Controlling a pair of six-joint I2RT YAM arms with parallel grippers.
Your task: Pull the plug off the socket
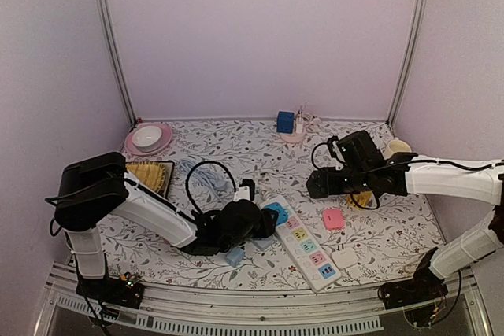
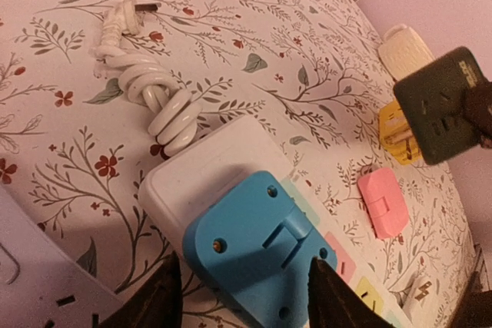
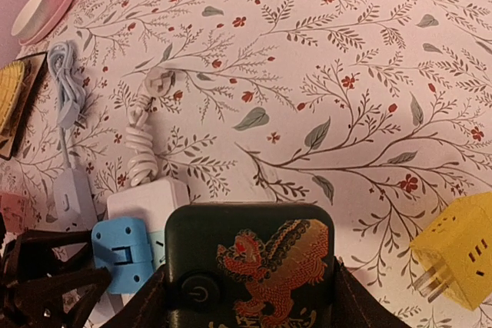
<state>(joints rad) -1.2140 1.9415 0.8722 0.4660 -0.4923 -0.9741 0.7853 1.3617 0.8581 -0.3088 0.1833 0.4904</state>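
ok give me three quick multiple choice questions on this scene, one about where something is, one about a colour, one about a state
1. Where is the blue plug?
A. hanging off the table edge
B. on the white power strip, at its cord end
C. lifted clear in the air

2. What colour is the small flat block right of the strip?
A. green
B. pink
C. black

3. The right gripper is:
A. open and empty
B. resting on the table
C. shut on a dark adapter

Answers:
1 B, it sits seated next to the coiled cord.
2 B, it is plainly pink in the top view.
3 C, the adapter fills the gap between its fingers.
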